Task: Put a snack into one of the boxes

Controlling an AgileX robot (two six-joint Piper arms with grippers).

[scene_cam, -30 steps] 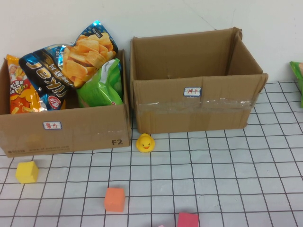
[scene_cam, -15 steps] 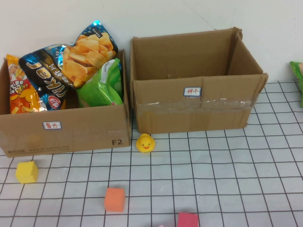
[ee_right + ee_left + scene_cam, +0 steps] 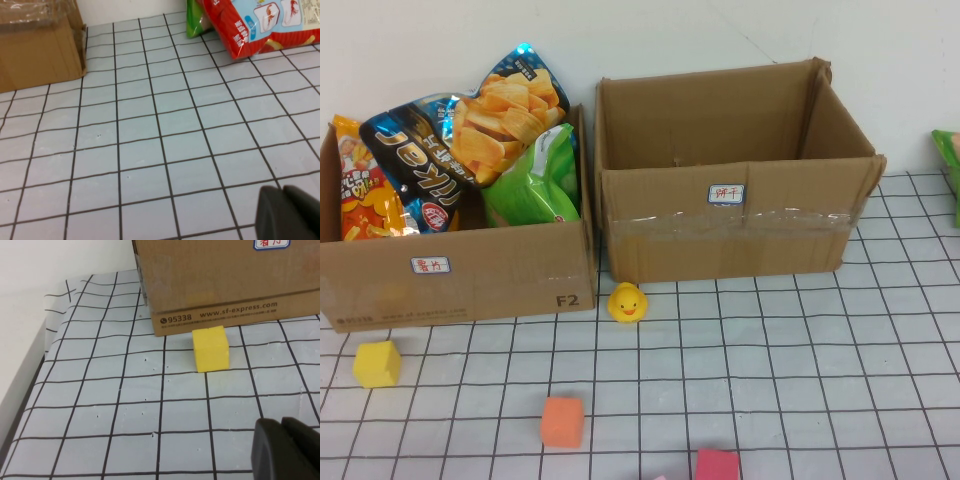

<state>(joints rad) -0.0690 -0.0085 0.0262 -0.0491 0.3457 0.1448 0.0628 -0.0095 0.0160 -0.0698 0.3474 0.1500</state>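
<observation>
Snack bags fill the left box (image 3: 460, 275): three stand in it, an orange-red one (image 3: 358, 195) at the far left, a dark blue chip bag (image 3: 505, 115) rising highest, and a green one (image 3: 535, 185) against the right wall. The right box (image 3: 740, 215) beside it shows only bare cardboard inside. Both boxes are open-topped, sit side by side on the gridded bench (image 3: 800, 380), and each carries one small white label on its front wall.

Two more snacks lie well to the right of the boxes: a red bag (image 3: 250, 22) resting partly over a green bag (image 3: 196, 22) in the right wrist view; the high view catches just the green edge (image 3: 950, 165) at the frame border.

One yellow duck (image 3: 627, 302) sits in front of the gap between the boxes. Three blocks lie nearer the robot: a yellow cube (image 3: 377, 363) just in front of the left box, an orange cube (image 3: 562, 421) and a pink one (image 3: 717, 465) at the lower edge.

The left gripper (image 3: 287, 447) hovers over the bench near the yellow cube; its dark fingers (image 3: 270, 445) appear pressed together, holding nothing. The right gripper (image 3: 287, 212) hovers over bare bench between the right box and the loose bags, its fingers (image 3: 272, 210) likewise together and holding nothing.
</observation>
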